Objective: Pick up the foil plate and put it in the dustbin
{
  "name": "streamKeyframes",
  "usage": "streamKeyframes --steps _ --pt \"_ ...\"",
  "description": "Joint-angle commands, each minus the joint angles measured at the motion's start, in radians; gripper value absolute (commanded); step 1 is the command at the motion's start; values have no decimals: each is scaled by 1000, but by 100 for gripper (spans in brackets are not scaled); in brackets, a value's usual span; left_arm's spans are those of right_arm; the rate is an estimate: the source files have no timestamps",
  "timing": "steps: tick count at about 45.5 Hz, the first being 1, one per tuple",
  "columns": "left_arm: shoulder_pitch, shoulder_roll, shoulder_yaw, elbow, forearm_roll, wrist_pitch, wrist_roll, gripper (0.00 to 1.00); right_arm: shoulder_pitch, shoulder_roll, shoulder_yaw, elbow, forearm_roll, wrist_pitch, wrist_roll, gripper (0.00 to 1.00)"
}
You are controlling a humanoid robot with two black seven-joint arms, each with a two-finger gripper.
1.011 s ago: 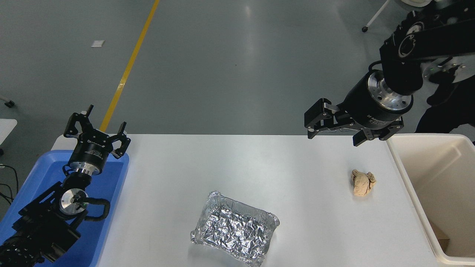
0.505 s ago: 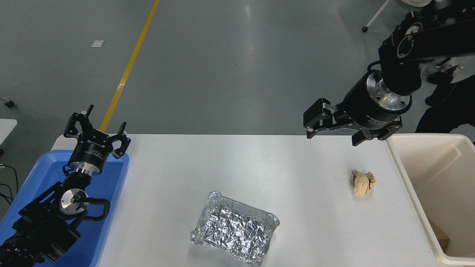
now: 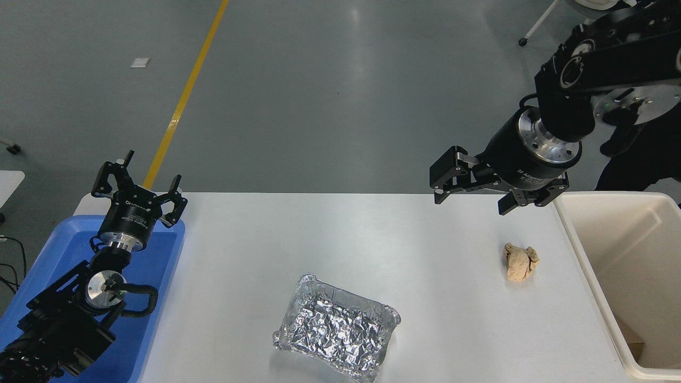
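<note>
The foil plate (image 3: 337, 329), a shiny crinkled silver tray with a rolled rim, lies on the white table near its front edge, a little left of centre. The dustbin (image 3: 582, 255), a deep cream-white bin, stands at the table's right end. My right gripper (image 3: 470, 200) hangs open and empty in the air over the table's far right part, well above and to the right of the foil plate, just left of the dustbin. My left gripper (image 3: 139, 187) stays parked at the lower left, open, over the blue tray.
A small crumpled beige paper wad (image 3: 521, 261) lies on the table between the right gripper and the dustbin. A shallow blue tray (image 3: 159, 266) sits at the table's left end under the left arm. A brown scrap (image 3: 631, 340) lies inside the dustbin.
The right arm has drifted slightly left and downward, its gripper still open. The foil plate, wad and left arm have not moved.
</note>
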Motion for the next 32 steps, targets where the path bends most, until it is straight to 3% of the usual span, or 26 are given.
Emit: streamKeyframes --steps 1,32 --pt "0 0 0 0 0 0 0 99 -9 6 0 -5 1 1 1 100" --pt "-2 0 0 0 -2 0 0 99 -17 -1 -14 -17 3 1 1 100"
